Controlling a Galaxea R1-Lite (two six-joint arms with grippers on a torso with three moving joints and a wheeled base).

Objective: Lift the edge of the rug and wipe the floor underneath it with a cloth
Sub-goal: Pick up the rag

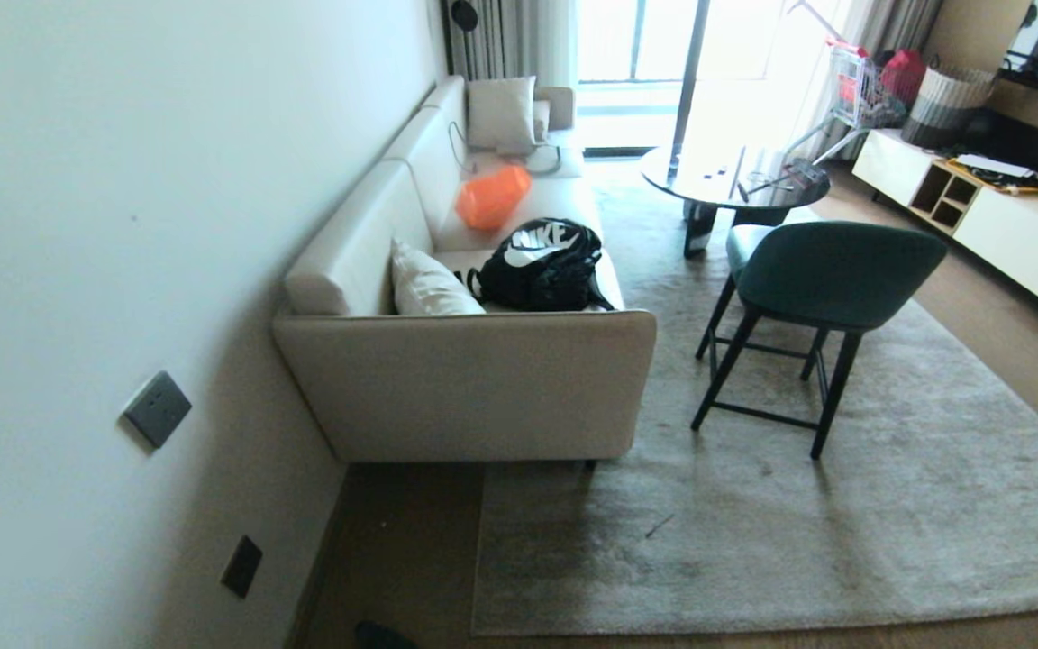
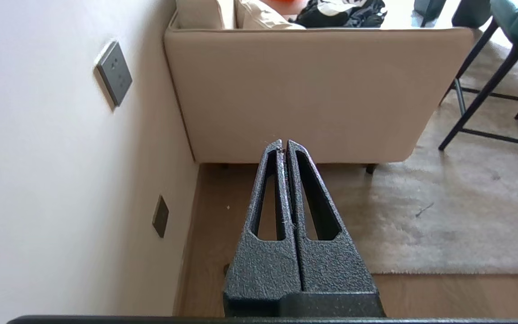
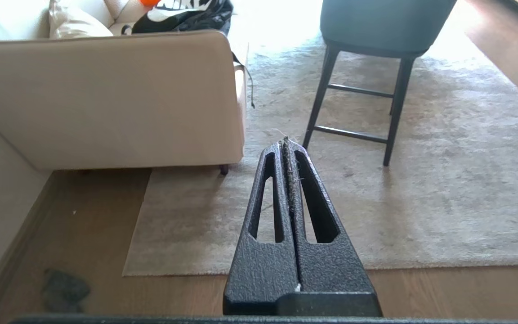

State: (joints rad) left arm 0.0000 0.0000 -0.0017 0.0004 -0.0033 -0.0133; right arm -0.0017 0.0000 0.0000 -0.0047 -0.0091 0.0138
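The rug edge (image 1: 753,626) lies flat along the lower part of the head view, its long line running left to right and rising slightly toward the right, with one square corner (image 1: 476,631) at lower centre-left. From that corner a second border runs up the frame toward the sofa (image 1: 465,388). The rug spreads from there to the upper right, under one green chair (image 1: 821,279) and one round dark table (image 1: 735,180).

The floor (image 1: 402,550) shows as a brown wooden strip between the rug and the wall (image 1: 77,270), and as a thin band below the rug edge. One cloth (image 3: 63,290), a small dark grey lump, sits on the boards in the lower left of the right wrist view, near the baseboard and well apart from the rug corner.

The left gripper (image 2: 284,144) has its fingers pressed together with nothing between them, hanging above the floor strip near the corner. The right gripper (image 3: 286,143) is likewise closed and empty, above the rug, with the edge crossing behind its base.

On the sofa rest one black backpack (image 1: 541,261), one orange bag (image 1: 492,196) and two pillows (image 1: 429,284). The wall carries two plates (image 1: 157,410).
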